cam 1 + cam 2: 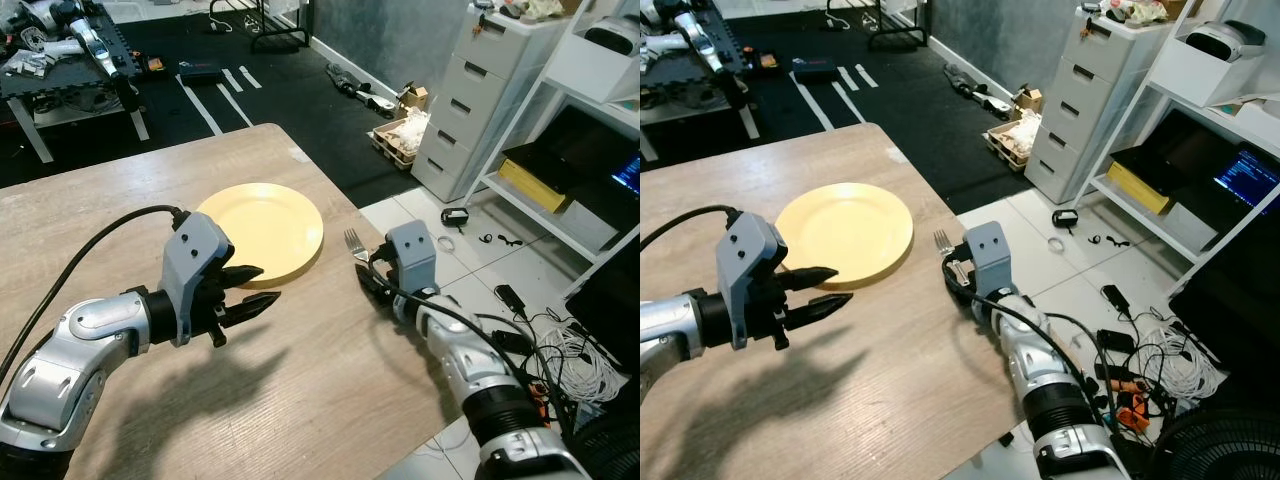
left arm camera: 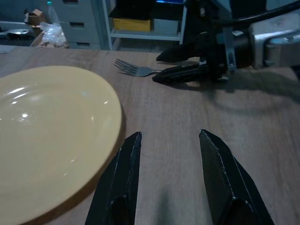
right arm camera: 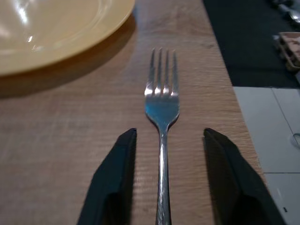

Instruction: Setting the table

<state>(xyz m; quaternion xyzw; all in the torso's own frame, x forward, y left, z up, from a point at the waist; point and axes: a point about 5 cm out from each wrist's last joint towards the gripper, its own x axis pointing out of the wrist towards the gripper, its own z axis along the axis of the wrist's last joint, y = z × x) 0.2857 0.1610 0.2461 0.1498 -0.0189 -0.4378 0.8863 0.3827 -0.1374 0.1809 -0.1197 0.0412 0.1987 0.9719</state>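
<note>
On the wooden table [image 1: 300,380], near its right edge, lies a silver fork [image 3: 162,112]. It is thin and shiny, with four prongs that point to the far side. It lies flat on the wood, just to the right of a round yellow plate [image 1: 268,230], and the two do not touch. The plate is smooth and glossy, with small spots of light on it.

The right gripper [image 3: 166,176] is low over the fork's handle. Its two black fingers [image 3: 115,180] are spread apart, one on each side of the handle, and there is a gap between each finger and the metal — they are not squeezing it. The near end of the handle is cut off at the edge of the right wrist view, and from the head views the gripper body hides most of the fork, so just the prongs peek out.

The left gripper [image 1: 255,290] hangs over the table by the near rim of the plate. Its fingers are parted too, and they hold nothing. The tips sit close to the rim, but it is hard to tell if they touch it.

Off the table to the right are a white drawer cabinet [image 1: 470,95] and a tangle of cables [image 1: 560,355] on the floor.
</note>
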